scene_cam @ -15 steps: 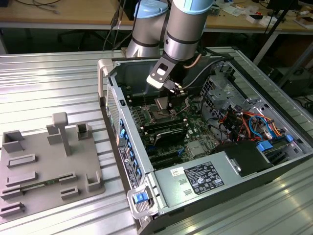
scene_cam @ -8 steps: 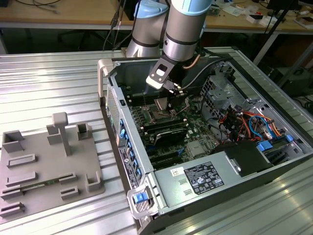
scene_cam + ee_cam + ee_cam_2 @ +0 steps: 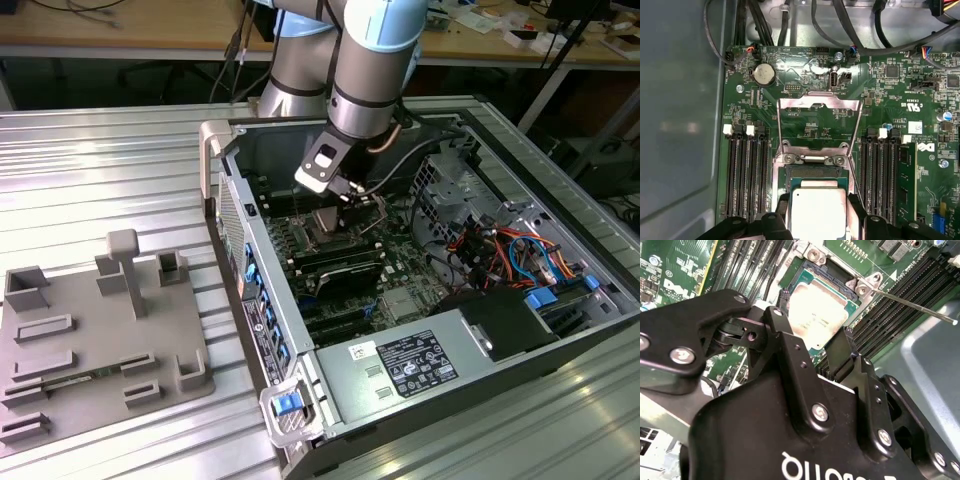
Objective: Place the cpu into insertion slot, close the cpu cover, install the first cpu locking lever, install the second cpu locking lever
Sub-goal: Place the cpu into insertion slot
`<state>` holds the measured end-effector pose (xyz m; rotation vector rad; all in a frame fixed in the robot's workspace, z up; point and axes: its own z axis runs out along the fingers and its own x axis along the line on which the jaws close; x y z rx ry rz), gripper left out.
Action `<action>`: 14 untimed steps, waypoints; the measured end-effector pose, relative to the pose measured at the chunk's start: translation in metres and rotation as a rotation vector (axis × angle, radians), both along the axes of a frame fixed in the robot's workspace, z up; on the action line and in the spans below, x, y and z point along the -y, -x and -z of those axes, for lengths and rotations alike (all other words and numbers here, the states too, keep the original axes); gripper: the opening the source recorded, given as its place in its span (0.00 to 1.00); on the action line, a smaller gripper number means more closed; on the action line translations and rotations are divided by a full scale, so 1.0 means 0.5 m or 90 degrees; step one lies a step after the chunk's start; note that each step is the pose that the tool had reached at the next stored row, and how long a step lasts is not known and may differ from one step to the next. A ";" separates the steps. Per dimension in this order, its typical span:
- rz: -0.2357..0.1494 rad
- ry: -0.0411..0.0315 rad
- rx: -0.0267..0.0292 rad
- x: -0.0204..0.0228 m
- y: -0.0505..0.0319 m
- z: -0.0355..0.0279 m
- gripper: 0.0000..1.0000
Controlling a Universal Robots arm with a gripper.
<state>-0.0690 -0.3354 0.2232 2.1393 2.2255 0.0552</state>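
The end effector reaches down into an open computer case that lies on a ribbed metal table. It is clamped on the cpu: in both wrist views its black fingers sit against two opposite edges of the chip, silver face up between them. The cpu is right over the insertion slot, covering most of it, and a strip of the dark socket frame shows past one edge of the chip. From these views I cannot tell whether the chip is fully seated or held just above the pins. The cpu cover stands swung open on its hinge at the far edge of the slot, and the green motherboard shows through its square cut-out. In the second wrist view a thin locking lever juts out from a corner of the slot, crossing over the black memory slots that run along either side of the socket. A round coin battery sits on the board beyond the cover. On the table at the exterior view's left, well apart from the case, lies a grey fixture plate.
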 end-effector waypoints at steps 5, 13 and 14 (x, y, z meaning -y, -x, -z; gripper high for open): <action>0.000 0.0087 -0.0007 -0.0037 0.000 0.004 0.54; 0.000 0.0195 -0.0007 -0.0055 0.000 0.008 0.54; 0.000 0.0196 -0.0008 -0.0058 0.000 0.010 0.54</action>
